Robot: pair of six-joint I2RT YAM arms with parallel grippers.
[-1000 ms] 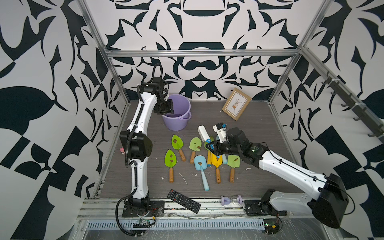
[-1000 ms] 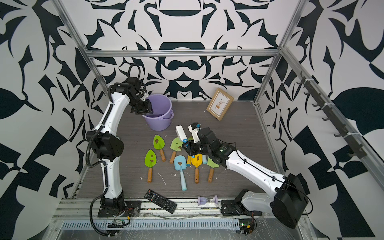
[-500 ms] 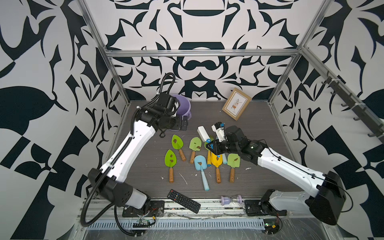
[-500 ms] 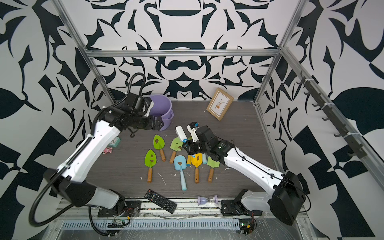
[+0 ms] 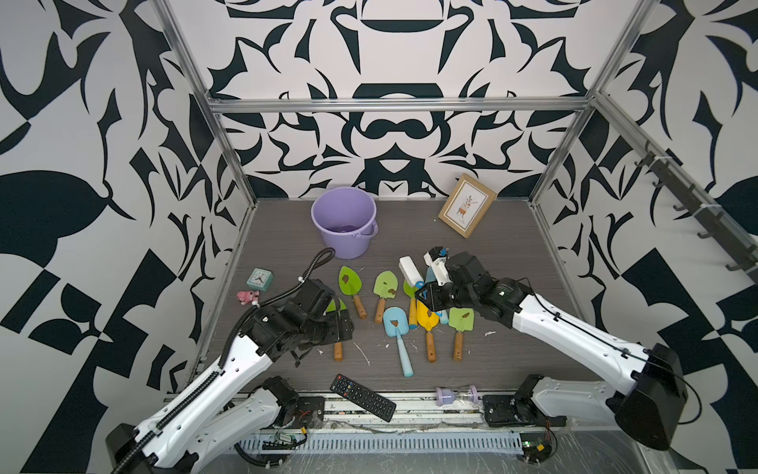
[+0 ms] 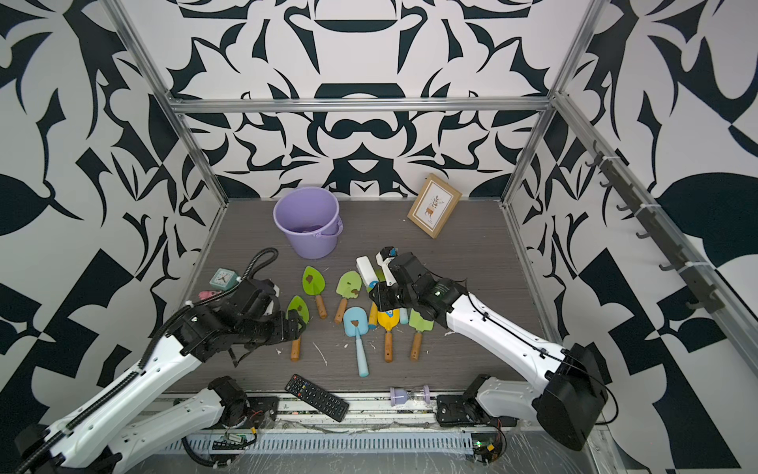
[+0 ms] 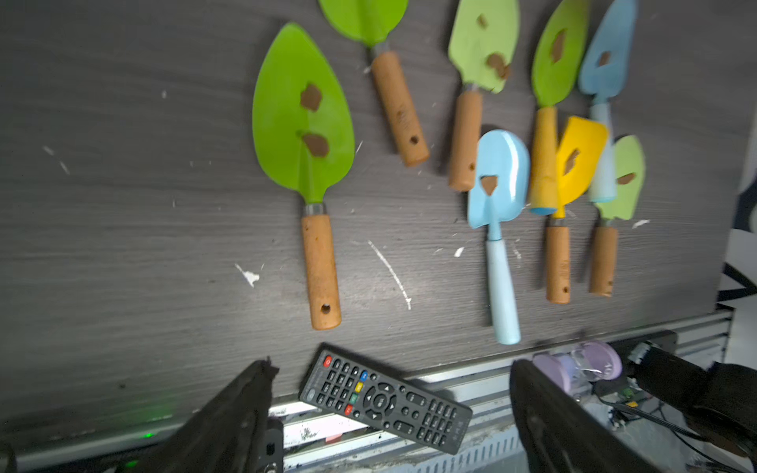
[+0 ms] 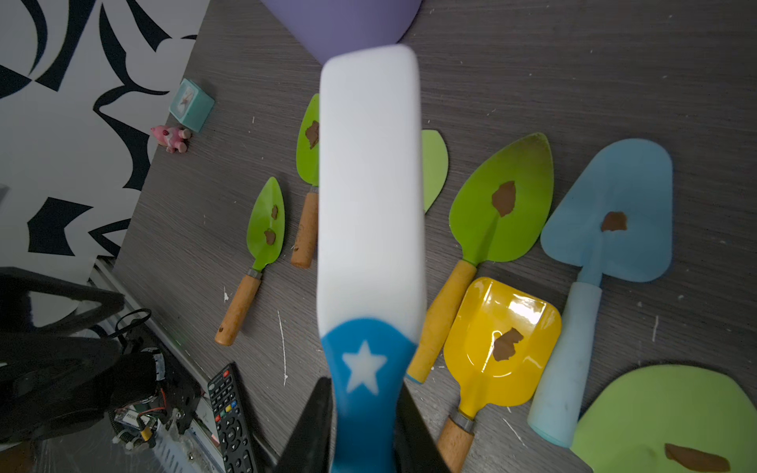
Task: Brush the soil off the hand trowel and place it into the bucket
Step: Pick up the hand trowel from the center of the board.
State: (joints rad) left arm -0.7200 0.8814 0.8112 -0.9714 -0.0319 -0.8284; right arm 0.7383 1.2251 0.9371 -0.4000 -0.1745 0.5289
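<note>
Over the leftmost green trowel (image 7: 305, 176), left gripper (image 7: 393, 363) hangs wide open, nothing in it

Trowel's flat, blade toward the bucket (image 5: 348, 246), handle toward the front rail, soil (image 7: 315, 144) on the blade. Right gripper (image 8: 364, 413) is clamped on the brush (image 8: 368, 184), farther off.

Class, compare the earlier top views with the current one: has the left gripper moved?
Yes. The left gripper has left the bucket at the back and come forward, toward the camera, now over the green trowel nearest the front.
</note>
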